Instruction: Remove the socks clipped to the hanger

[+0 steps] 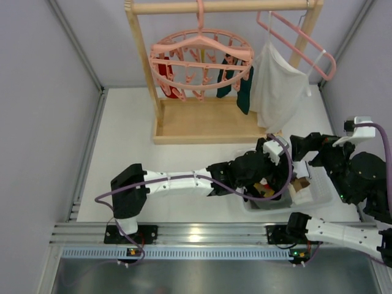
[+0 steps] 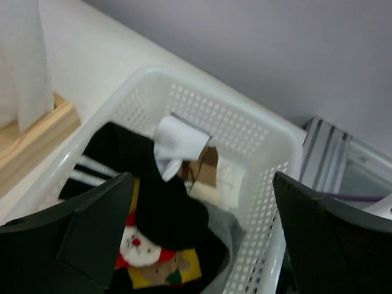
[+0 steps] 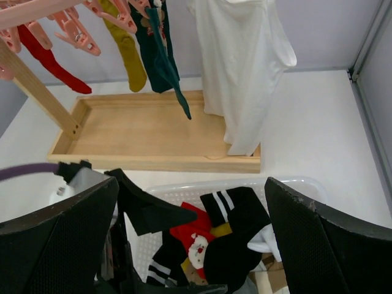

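The round pink hanger (image 1: 202,56) hangs from the wooden rail with socks clipped under it. They are a red sock (image 3: 49,58), a mustard sock (image 3: 130,54) and dark teal socks (image 3: 162,58). The red one (image 1: 164,76) and the teal ones (image 1: 245,90) also show from above. My left gripper (image 2: 202,245) is open over a white basket (image 2: 269,131), with a black sock (image 2: 165,214) lying loose below its fingers. My right gripper (image 3: 193,245) stands open above the same basket, holding nothing. In the top view the left gripper (image 1: 262,184) and the right gripper (image 1: 304,160) are close together.
The basket (image 1: 306,205) holds several socks, among them a Santa-patterned one (image 3: 197,245). A large white cloth (image 1: 275,86) hangs on a plain pink hanger (image 1: 306,43) to the right. The wooden rack's base tray (image 3: 147,131) lies beyond the basket. Walls close in on both sides.
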You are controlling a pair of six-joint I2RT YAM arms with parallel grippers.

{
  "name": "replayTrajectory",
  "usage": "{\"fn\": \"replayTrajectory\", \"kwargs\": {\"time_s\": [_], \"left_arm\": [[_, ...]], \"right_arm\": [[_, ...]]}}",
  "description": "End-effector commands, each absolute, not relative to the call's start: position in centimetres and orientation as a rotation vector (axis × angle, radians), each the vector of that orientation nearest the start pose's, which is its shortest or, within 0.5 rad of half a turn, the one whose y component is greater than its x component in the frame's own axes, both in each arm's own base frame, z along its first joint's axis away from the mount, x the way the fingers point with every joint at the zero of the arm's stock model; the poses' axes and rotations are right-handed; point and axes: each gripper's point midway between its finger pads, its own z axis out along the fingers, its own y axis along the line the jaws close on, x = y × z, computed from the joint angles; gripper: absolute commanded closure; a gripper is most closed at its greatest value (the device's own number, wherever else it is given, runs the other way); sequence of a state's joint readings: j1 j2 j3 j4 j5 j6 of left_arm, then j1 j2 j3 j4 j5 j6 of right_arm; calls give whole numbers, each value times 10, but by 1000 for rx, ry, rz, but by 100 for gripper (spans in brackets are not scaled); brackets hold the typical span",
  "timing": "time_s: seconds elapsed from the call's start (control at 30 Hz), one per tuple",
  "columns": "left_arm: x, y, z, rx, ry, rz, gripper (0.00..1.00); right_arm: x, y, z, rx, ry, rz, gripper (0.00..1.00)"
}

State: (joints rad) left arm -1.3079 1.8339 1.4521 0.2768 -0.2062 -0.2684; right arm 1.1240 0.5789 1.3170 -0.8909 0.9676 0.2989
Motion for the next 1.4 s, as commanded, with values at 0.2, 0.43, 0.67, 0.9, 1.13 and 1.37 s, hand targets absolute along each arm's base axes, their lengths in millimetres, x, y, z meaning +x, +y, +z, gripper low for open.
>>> {"fn": "replayTrajectory", "kwargs": {"time_s": [0.2,0.43,0.67,0.9,1.13,1.37], "left_arm": [[202,-416,235,435,1840,-625,1],[242,-247,196,-6,2001,-354,1],[236,-155,187,-229,1951,-407,1],[209,-158,204,-146,1959,-565,2],[191,-166,230,-60,1927,-705,1],[188,-164,242,-23,1919,-699,1]], "right_arm": [[188,77,390,9,1704,213,1],[203,135,363,-108,1766,261,0],[237,207,309,-297,1815,537,0],[305,183,275,-292,1740,462,1],[380,172,259,-300,1706,497,1],[434,177,252,-340,1667,480,6]]}}
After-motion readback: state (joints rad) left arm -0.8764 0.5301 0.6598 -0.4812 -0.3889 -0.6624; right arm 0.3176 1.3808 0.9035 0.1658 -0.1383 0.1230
